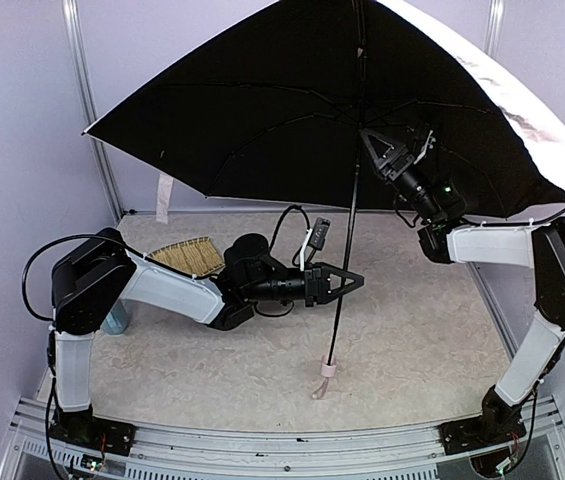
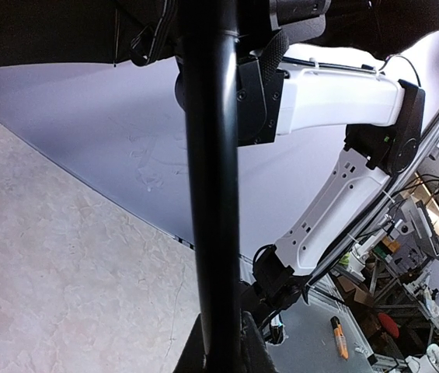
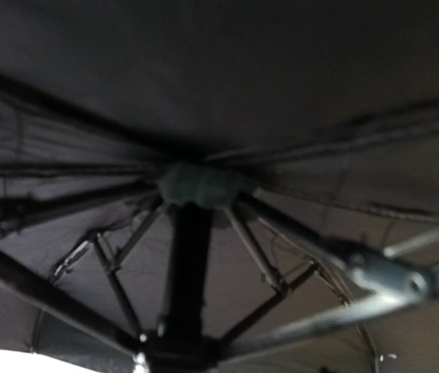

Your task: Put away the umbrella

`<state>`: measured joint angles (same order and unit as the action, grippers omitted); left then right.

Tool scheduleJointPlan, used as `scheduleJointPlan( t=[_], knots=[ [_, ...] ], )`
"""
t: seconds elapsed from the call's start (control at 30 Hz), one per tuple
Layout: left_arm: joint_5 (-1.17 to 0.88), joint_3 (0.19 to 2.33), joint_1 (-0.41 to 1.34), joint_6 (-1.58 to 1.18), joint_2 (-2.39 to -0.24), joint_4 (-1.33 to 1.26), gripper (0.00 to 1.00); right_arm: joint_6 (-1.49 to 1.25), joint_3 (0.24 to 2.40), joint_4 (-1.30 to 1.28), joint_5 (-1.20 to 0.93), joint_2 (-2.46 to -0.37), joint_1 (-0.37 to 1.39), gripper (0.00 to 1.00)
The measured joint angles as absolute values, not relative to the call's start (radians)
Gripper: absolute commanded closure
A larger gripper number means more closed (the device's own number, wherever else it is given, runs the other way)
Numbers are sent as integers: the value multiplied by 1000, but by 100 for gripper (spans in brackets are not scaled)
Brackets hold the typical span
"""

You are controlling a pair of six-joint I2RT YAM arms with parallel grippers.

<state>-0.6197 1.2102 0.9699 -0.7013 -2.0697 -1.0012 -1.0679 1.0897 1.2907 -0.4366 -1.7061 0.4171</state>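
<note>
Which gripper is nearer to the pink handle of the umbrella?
Left. The left gripper is on the shaft above the handle; the right gripper is high up under the canopy.

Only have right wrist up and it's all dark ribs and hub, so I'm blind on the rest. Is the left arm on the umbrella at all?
Observer: Yes. In the top view the left gripper is closed on the shaft of the open umbrella, on its lower half.
Operator: Handle on the table?
Observer: The handle is low, near the front of the table. I can't tell whether it touches.
Operator: Where's my gripper relative to the shaft?
Observer: The right gripper is under the canopy, just right of the shaft and high up. I can't tell if it's open or shut.
</note>
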Motion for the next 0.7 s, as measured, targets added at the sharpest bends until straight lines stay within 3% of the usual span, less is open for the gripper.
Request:
scheduleJointPlan(
  t=[0.33, 0.53, 0.7],
  knots=[
    [-620, 1210, 970, -702, -2070, -1000, 100, -1078, 1122, 1290, -456, -1730, 422, 49],
    [-615, 1210, 970, -702, -2070, -994, 100, -1081, 1132, 1287, -464, -1736, 423, 61],
    [-611, 1210, 970, -703, -2070, -993, 100, -1083, 1148, 1283, -474, -1743, 424, 59]
  ],
)
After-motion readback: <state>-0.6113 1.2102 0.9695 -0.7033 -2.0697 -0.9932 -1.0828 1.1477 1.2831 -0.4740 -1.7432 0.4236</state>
